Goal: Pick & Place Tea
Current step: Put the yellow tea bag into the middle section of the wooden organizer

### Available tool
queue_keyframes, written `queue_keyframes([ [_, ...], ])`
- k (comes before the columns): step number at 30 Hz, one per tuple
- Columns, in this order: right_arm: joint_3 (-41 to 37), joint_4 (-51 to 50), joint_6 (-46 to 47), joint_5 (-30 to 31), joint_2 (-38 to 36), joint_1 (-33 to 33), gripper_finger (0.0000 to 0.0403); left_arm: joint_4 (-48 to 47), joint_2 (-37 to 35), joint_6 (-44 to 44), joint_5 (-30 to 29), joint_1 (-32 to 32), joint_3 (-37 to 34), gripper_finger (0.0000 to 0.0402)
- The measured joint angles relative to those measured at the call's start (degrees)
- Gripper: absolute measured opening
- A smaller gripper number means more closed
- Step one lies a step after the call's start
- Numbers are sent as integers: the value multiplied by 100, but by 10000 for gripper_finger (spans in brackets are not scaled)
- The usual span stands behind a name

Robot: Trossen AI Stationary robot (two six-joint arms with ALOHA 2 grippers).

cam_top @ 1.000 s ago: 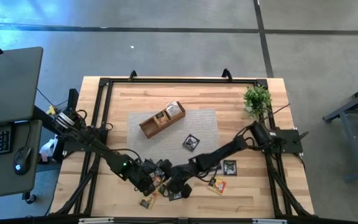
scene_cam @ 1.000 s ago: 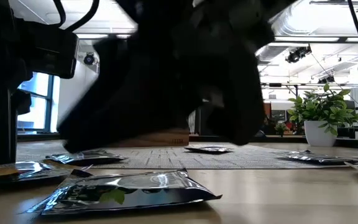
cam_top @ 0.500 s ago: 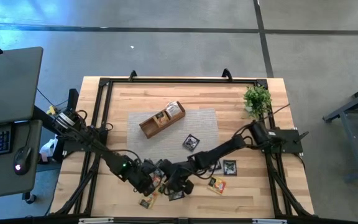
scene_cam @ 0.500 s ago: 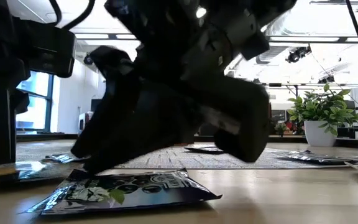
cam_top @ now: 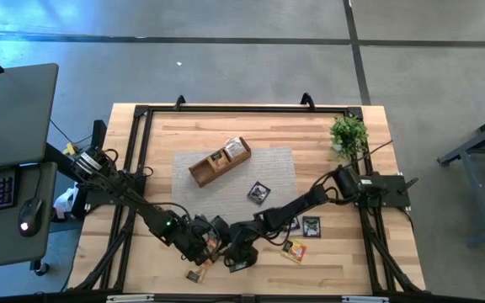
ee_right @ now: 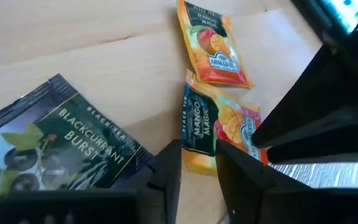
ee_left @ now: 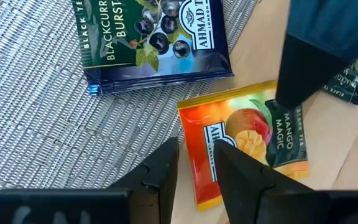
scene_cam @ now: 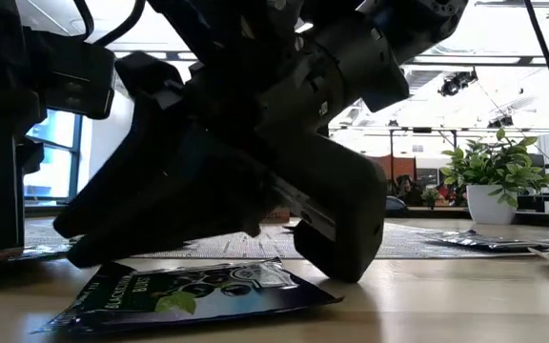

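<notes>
My table is pale wood with a smooth, satin grain. A grey woven mat lies on it, ribbed and matt. The tea sachets are glossy foil-like packets: a dark blackcurrant sachet mirrors the light, and an orange mango sachet shines too. My fingers look like matt black plastic.

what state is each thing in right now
left gripper: open, low over a mango sachet
right gripper: low among the sachets at the table's front
blackcurrant sachet: lying flat
tray: on the mat, partly filled
plant: upright
</notes>
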Motion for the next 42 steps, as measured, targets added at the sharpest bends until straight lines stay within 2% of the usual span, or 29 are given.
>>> queue_keyframes([
  [3,6,46,-63,222,13,-32,62,14,0,-2,1,0,-2,108],
  [6,6,77,-68,215,13,-53,20,20,0,-2,2,0,-4,108],
  [8,6,98,-123,208,13,-52,6,22,0,-2,4,0,-4,108],
  [15,-5,-52,-222,257,-122,-31,3,34,-161,-2,45,2,-10,108],
  [25,-37,-1088,-633,743,-1138,18,2,-679,-885,10,-205,2,-27,108],
  [29,-37,-1380,-1160,714,-1400,22,2,-767,-1151,682,-267,4,-13,108],
  [32,-37,-1439,-1849,444,-1441,42,1,-742,-1215,1708,-268,4,-17,108],
  [34,-37,-1461,-2251,-31,-1443,46,1,-732,-1215,2060,-418,1,-17,108],
  [38,-37,-1447,-2576,-1103,-1463,37,1,-706,-1200,1918,-514,43,-17,108],
  [40,-37,-1465,-2814,-1293,-1463,18,1,-737,-1185,1907,-412,126,-16,108],
  [42,-37,-1433,-3118,-1188,-1466,8,1,-718,-1165,2009,-203,243,-15,108],
])
